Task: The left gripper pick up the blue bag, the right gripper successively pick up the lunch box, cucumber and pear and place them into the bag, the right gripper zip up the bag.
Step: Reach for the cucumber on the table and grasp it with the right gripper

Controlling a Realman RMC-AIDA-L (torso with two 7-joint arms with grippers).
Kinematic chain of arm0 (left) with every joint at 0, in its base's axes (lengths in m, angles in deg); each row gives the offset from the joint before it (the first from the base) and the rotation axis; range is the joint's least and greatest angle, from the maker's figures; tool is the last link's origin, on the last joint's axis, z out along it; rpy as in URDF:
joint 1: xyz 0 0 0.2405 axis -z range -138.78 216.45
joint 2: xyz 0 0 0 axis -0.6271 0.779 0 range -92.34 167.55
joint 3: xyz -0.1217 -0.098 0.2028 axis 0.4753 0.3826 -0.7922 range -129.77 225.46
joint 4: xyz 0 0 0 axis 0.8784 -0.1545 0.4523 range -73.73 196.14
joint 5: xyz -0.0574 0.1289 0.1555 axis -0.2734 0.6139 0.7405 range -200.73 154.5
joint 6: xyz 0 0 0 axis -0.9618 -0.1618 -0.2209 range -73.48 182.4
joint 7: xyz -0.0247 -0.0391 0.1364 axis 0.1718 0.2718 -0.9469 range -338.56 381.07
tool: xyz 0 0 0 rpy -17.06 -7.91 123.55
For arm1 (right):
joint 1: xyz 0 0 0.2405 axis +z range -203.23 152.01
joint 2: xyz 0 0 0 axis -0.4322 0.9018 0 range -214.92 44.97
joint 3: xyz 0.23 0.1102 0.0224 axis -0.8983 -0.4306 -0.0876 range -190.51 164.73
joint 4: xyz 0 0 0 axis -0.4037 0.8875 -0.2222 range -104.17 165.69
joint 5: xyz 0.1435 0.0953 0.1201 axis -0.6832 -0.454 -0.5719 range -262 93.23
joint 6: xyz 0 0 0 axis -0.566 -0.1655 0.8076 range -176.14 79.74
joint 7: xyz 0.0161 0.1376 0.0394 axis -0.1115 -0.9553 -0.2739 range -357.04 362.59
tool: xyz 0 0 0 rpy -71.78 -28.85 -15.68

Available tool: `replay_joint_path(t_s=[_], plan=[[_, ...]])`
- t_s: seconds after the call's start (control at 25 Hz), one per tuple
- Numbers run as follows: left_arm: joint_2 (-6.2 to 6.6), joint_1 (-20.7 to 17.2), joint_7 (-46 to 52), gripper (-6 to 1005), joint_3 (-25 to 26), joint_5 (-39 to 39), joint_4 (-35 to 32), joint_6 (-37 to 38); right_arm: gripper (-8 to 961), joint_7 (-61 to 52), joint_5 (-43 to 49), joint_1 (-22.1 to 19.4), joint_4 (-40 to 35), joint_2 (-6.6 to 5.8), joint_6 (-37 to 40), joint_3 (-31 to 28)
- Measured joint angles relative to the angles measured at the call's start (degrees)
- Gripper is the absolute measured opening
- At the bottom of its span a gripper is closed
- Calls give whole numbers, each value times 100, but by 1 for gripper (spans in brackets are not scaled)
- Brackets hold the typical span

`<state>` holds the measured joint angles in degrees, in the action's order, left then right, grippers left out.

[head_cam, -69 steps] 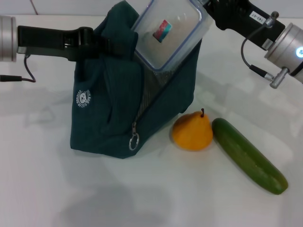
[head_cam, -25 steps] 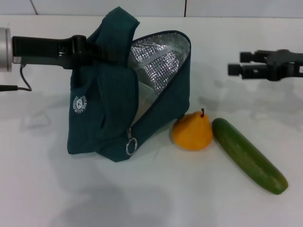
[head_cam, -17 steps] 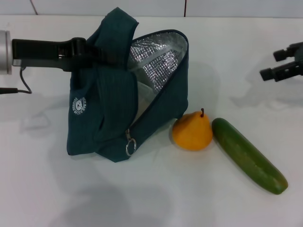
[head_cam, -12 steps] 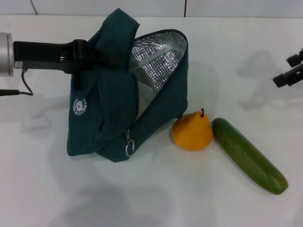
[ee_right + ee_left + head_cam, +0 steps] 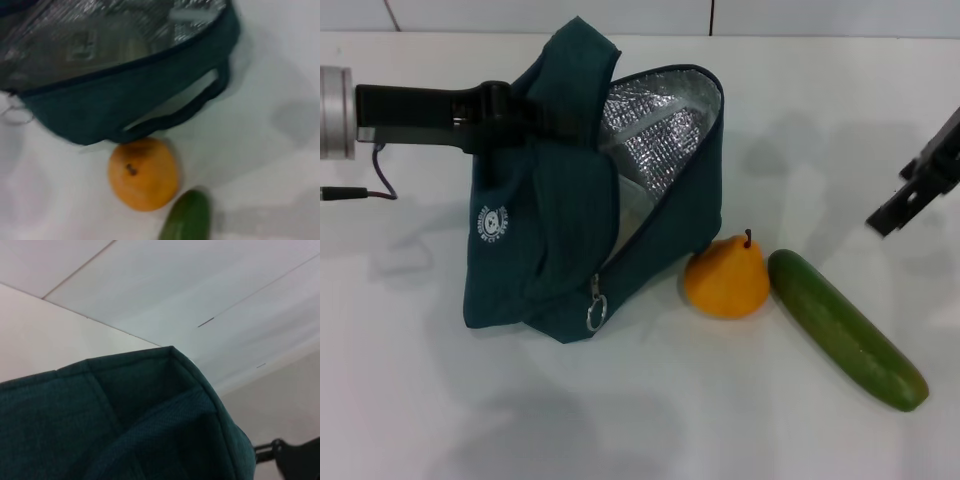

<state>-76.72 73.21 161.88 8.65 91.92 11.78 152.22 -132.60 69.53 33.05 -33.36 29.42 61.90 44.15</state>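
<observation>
Green and long, the cucumber (image 5: 846, 329) lies just beside the pear (image 5: 726, 277), running diagonally away from the blue bag (image 5: 560, 230). Right gripper (image 5: 916, 190) hangs above its far side, nearer than the left; whether its fingers are apart I cannot tell. Left gripper (image 5: 498, 103) clamps the bag's handle, holding the foil-lined mouth open; the lunch box isn't clearly visible inside.

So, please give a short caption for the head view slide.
Left tool holds the open blue bag; pear and cucumber wait on the table.
</observation>
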Motion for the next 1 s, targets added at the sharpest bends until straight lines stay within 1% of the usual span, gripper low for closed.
replay_joint_path(t_s=[0.08,0.24,0.36,0.6,0.84,1.0], plan=[[-2,28,0,48,0,0,4,-4,867,-80,46,62,143,94,5,219],[-9,73,-1,48,-9,0,4,-41,865,-305,39,111,473,141,-229,1012],[-15,87,-1,48,-32,0,4,-74,863,-348,-5,168,710,169,-372,1276],[-33,95,-1,48,-32,1,3,-89,858,-359,-237,267,1124,177,-832,1691],[-59,96,-7,48,-32,2,3,-91,855,-367,-594,302,1245,180,-1021,2088],[-68,96,-38,48,-28,2,3,-95,854,-468,-800,380,1306,179,-1177,2476]])
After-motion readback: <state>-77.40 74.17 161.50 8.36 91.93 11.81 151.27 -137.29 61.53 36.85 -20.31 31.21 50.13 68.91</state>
